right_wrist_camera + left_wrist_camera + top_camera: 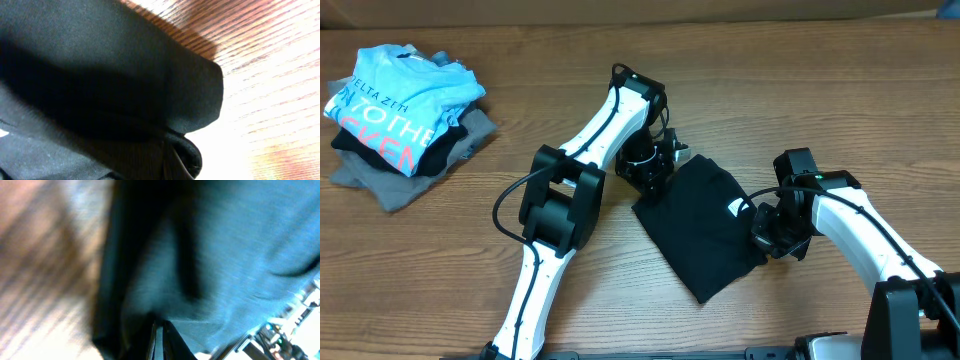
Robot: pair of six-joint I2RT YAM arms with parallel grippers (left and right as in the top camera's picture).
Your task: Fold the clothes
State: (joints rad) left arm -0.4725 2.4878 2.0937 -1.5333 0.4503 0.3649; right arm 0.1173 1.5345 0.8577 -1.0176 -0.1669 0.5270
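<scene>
**Black shirt** [705, 225], doubled into a slanted rectangle with its small white logo [735, 208] uppermost, lies right of centre on the table [620, 60]. The left tool [650, 170] is pinched on the upper-left corner. The right tool [767, 238] is pinched on a bunched fold at the right edge, as the wrist views show. The next fold probably needs both ends lifted together, with the cloth kept taut and the edges matched. A pile of shirts [400, 110] lies well apart, at far left.
</scene>
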